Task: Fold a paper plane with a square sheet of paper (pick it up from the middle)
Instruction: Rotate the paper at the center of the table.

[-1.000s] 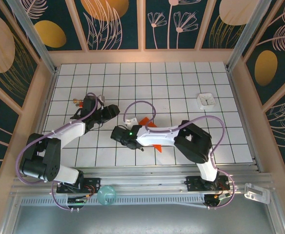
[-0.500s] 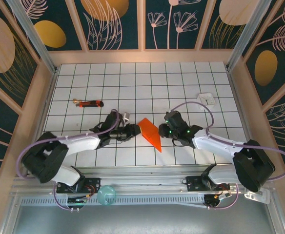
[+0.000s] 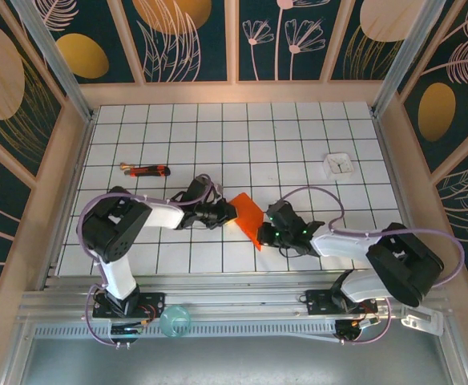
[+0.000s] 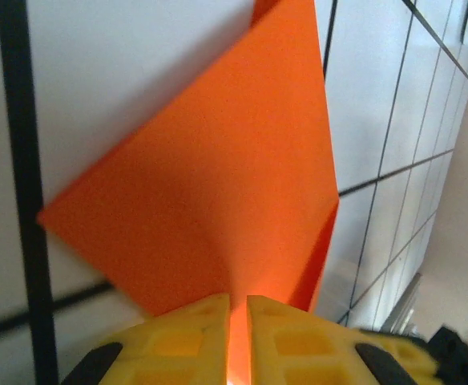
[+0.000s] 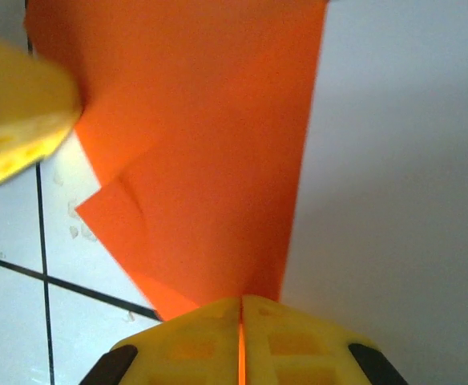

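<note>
Paper: the orange paper (image 3: 248, 216), folded to a tapering shape, sits at mid-worktop towards the near edge, between the two hands.
Left hand: the left hand (image 3: 231, 213) reaches in from the left; in its wrist view the yellow fingers (image 4: 178, 341) are still slightly apart over the paper's edge, with a sliver of orange in the slit.
Right hand: the right hand (image 3: 264, 229) meets the paper's near-right side; its fingers (image 5: 298, 345) are clamped narrow on the sheet (a crease shows just beyond them).
Worktop: the white gridded worktop (image 3: 258, 136).
Stick tool: a red-and-black stick tool (image 3: 146, 170) lies far left, well apart from the paper.
White square: a small white square object (image 3: 339, 164) lies far right.
</note>
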`<state>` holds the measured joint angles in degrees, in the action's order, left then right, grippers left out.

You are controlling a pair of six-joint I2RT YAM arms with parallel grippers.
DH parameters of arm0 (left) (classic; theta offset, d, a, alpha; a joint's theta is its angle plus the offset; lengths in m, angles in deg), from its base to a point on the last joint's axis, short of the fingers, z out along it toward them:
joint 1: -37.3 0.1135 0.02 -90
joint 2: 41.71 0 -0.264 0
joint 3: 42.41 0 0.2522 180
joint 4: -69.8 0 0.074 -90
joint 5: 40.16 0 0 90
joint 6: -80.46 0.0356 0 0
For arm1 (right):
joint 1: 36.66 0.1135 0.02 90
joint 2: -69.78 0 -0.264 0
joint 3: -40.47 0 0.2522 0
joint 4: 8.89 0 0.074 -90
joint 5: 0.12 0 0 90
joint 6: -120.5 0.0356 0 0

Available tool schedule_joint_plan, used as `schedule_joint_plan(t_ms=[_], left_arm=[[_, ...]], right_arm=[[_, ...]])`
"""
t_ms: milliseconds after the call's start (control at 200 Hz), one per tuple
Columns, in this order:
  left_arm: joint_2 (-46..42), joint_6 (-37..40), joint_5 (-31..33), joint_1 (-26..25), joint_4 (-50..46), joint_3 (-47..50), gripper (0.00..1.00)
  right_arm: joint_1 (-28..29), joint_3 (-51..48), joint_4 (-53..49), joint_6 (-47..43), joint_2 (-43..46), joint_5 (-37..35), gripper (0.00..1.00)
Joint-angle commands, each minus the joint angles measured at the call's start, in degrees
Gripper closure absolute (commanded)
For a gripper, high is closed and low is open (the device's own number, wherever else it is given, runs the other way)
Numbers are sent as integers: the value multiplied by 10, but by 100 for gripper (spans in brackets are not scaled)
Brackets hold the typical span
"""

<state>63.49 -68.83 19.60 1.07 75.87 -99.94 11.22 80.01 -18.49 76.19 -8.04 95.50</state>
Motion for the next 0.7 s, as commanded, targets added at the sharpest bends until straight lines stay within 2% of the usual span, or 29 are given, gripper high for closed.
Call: schedule_joint_plan(t_ms=[0, 165, 270, 350, 440, 550, 696], left_arm=[[28, 57, -28, 11, -31, -47, 85], [70, 121, -33, 29, -86, -115, 79], [108, 155, -45, 42, -124, -181, 76], [104, 172, -38, 46, -148, -205, 74], [47, 181, 8, 46, -159, -180, 66], [-51, 163, 63, 45, -151, -97, 58], [-183, 117, 99, 25, -129, 10, 58]], right_arm=[[35, -2, 49, 58, -18, -15, 91], [73, 30, 117, 86, -67, -13, 89], [75, 59, 166, 78, -96, 15, 85], [70, 65, 160, 64, -83, 15, 83], [47, 39, 130, 42, -33, 9, 78], [-6, 5, 76, -2, 35, 25, 73], [-78, -7, 5, -52, 84, 37, 70]])
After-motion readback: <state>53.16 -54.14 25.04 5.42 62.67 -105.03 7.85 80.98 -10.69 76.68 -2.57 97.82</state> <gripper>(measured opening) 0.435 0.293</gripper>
